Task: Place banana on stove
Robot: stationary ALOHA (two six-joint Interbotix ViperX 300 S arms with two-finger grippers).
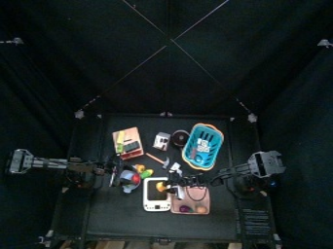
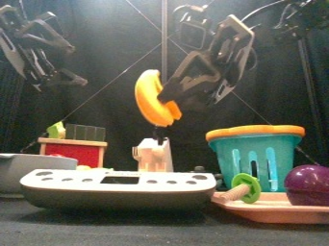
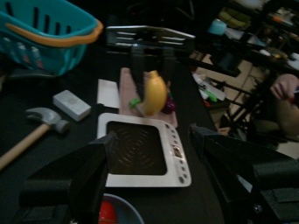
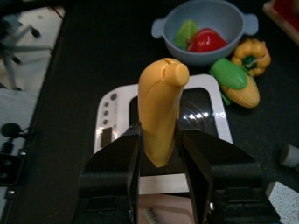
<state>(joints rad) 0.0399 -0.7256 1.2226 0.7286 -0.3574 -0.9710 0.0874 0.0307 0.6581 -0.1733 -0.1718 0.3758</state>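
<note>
One camera hangs high overhead looking straight down, the small table point(image 1: 163, 165) just below middle; another sits at the table's front edge, facing level across it with the stove point(image 2: 115, 187) near and large. Each wrist camera looks close along its own jaws, and both share the stove and banana point(image 4: 162, 105) near 12 o'clock

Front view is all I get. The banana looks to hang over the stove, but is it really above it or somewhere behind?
Observer: Above it. The right wrist view shows the stove directly beneath the banana.
Operator: How is it gripped?
Observer: The right gripper has one jaw on each side of the banana's lower half.
Operator: Is the left gripper in the way?
Observer: No. The left gripper is open, empty and off to the stove's side.
</note>
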